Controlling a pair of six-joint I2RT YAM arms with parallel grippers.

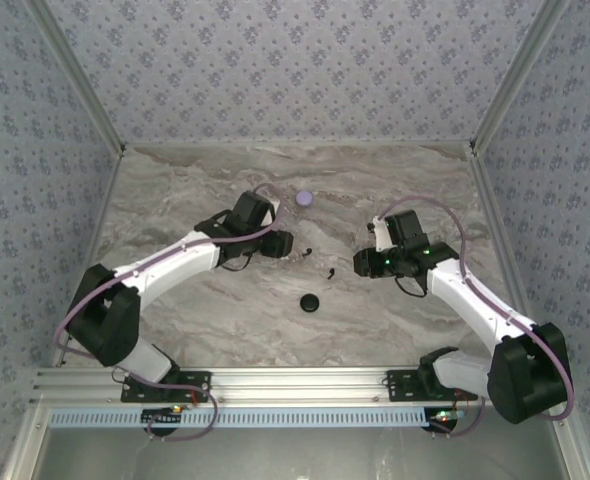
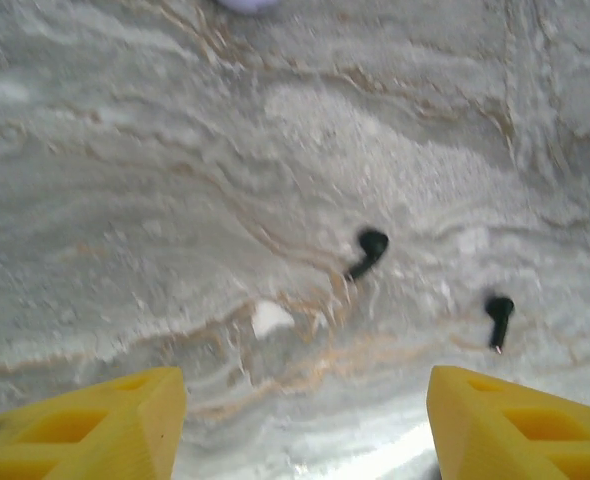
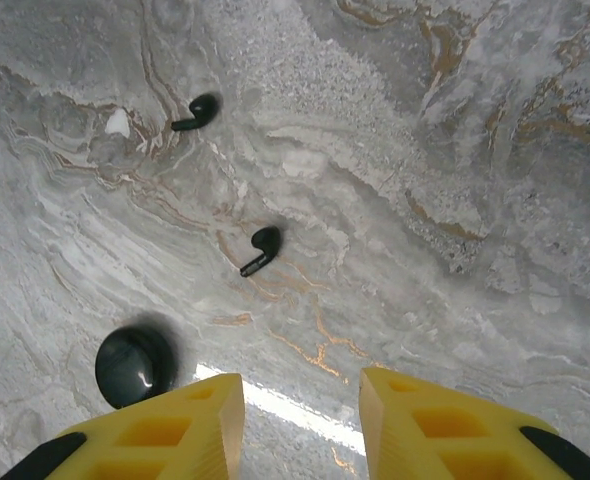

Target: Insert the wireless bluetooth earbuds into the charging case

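1. Table (image 1: 395, 180): one marble top. All the small parts lie loose on it, so we judge the task to be at its very start, with every insertion left to do.
2. Arms: two. The left arm (image 1: 175, 262) and the right arm (image 1: 475, 300) both reach in toward the middle of the table.
3. Claws: two.
   - The left claw (image 2: 305, 390) is released. Its yellow fingers (image 2: 85, 425) stand wide apart with nothing between them.
   - The right claw (image 3: 302, 390) is also released. Its gap is narrower and just as empty.
   - Neither claw touches anything.
4. Discs: two, which we judge to be the cases.
   - The black disc (image 3: 134, 365) lies between the two claws, on the side nearer the arm bases.
   - The lavender disc (image 1: 304, 198) lies farther back, near the left wrist.
   - We see no open cavity in the black disc, and we cannot tell whether its lid is shut. It may need opening first.
5. Earbuds: two, both black, both flat on the table between the claws.
   - Earbud A (image 3: 197, 112) lies farther from the black disc.
   - Earbud B (image 3: 262, 250) lies nearer the disc but apart from it.
   - Neither is seated or grasped. Each remains to be picked up and placed.
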